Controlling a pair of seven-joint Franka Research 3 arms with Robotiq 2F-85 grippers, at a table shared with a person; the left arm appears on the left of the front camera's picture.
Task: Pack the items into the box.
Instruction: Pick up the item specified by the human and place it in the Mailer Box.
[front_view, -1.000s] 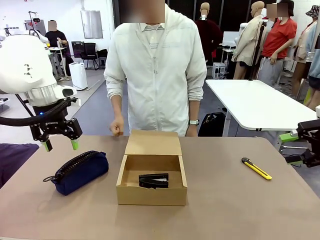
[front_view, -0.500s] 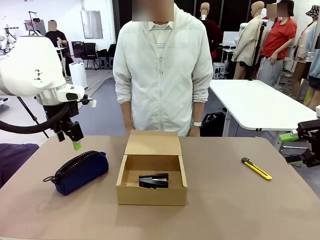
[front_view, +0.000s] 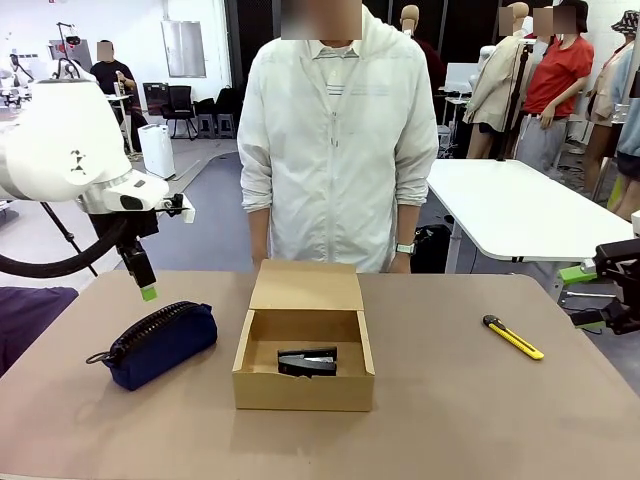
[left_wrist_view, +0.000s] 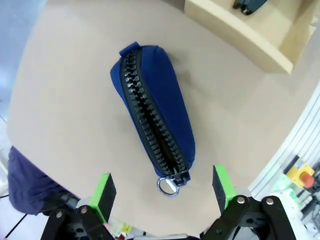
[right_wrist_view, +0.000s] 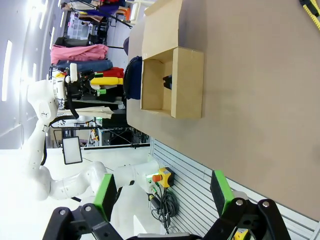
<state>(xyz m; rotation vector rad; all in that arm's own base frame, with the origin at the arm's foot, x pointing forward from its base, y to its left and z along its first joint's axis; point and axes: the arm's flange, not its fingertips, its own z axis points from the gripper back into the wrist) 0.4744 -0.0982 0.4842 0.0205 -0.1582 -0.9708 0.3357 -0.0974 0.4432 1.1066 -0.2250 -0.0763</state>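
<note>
box (left_wrist_view: 235, 32): cut off by the left wrist view's top and right edges
stapler-like tool (left_wrist_view: 248, 5): only one end shows, at that top edge
utility knife (right_wrist_view: 314, 7): clipped at the corner
right gripper (front_view: 580, 296): body runs past the right edge

Box (front_view: 304, 395) at the middle of the table (front_view: 450, 425), tool (front_view: 308, 361) inside it, person (front_view: 335, 150) standing behind. Pouch (front_view: 152, 343) lies to my left of the box (my left gripper (front_view: 148, 291) above it, apart). Knife (front_view: 513, 337) lies well off to my right.

Black stapler (front_view: 308, 361) in open box (front_view: 300, 392); navy pouch (front_view: 160, 343) beside.
</note>
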